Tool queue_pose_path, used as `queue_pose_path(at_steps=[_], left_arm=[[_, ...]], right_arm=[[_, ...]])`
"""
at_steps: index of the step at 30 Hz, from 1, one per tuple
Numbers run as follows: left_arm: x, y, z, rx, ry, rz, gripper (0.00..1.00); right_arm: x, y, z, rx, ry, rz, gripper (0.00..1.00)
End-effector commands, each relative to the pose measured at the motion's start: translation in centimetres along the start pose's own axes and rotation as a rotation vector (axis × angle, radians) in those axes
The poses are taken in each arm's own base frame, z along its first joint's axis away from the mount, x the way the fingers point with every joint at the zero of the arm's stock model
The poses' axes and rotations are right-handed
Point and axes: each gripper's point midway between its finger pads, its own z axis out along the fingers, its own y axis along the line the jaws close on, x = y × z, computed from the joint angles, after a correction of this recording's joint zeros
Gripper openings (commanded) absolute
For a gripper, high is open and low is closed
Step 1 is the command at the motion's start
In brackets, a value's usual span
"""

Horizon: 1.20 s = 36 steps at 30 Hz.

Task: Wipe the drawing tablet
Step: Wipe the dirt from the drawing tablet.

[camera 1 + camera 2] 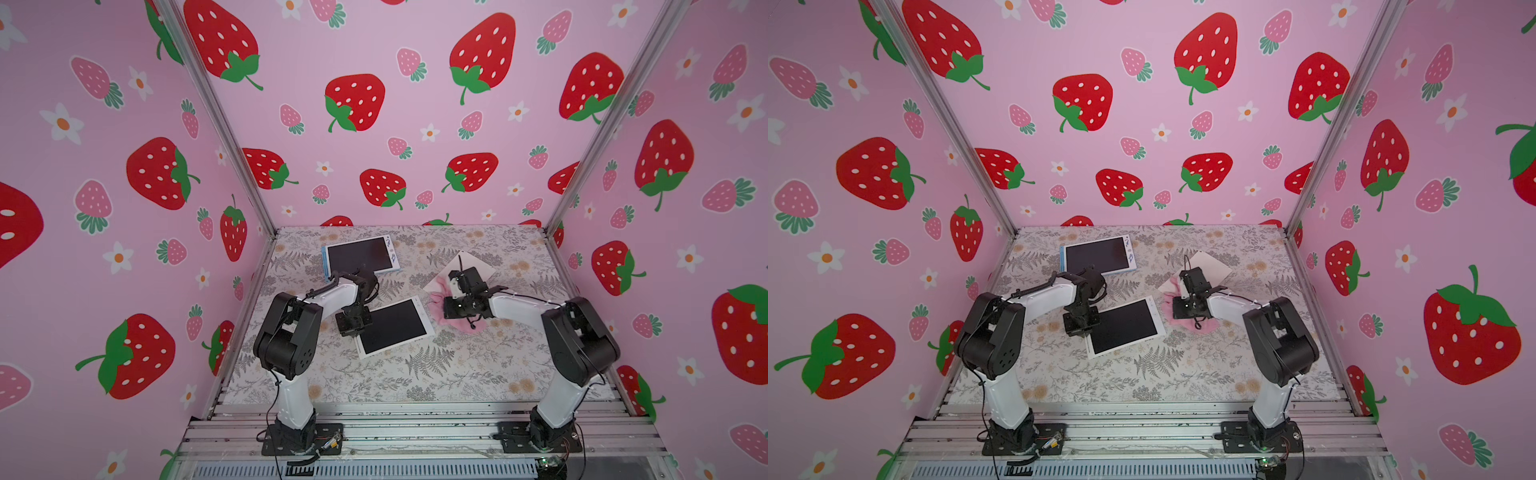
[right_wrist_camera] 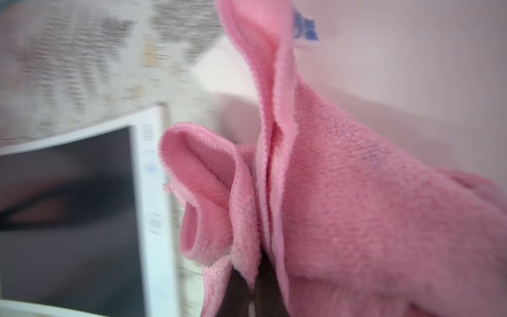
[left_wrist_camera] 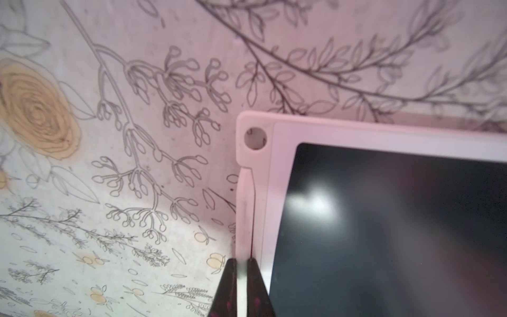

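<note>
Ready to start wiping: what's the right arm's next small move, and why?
Probably swing the pink cloth across onto the dark screen of the near tablet. The right jaws are shut on the cloth beside the tablet, not over it, and the left jaws pinch its edge, which should steady it.

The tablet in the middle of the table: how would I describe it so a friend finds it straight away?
On the flowered table, look at the middle. The white-framed tablet lies there, its edge pinched by the left pincer. Unlike the other tablet farther back, it has no blue edge.
</note>
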Motion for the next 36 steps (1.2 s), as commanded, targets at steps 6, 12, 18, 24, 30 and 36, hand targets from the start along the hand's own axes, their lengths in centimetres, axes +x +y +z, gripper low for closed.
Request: queue_pose_path(at_steps=[6, 12, 18, 24, 30, 36], left_arm=[[-2.7, -0.2, 7.7, -0.047, -0.081, 0.032, 0.08], [-3.1, -0.2, 7.4, -0.058, -0.091, 0.065, 0.08], [-3.0, -0.1, 7.4, -0.066, -0.087, 0.075, 0.08], [-3.0, -0.3, 7.4, -0.057, -0.086, 0.070, 0.07], [-3.0, -0.4, 7.6, -0.051, -0.079, 0.073, 0.07], [-2.5, -0.5, 7.9, -0.045, -0.067, 0.080, 0.07]], right_arm=[[-3.5, 6.2, -1.8, -0.127, -0.205, -0.136, 0.00], [-3.2, 12.4, 2.1, -0.191, -0.193, -0.272, 0.00], [0.0, 11.0, 5.5, -0.089, -0.071, -0.286, 0.00], [1.1, 7.2, 5.2, -0.064, -0.028, -0.252, 0.00], [1.9, 13.0, 4.6, -0.131, -0.036, -0.371, 0.00], [-1.4, 7.1, 5.6, -0.052, -0.049, -0.227, 0.00]])
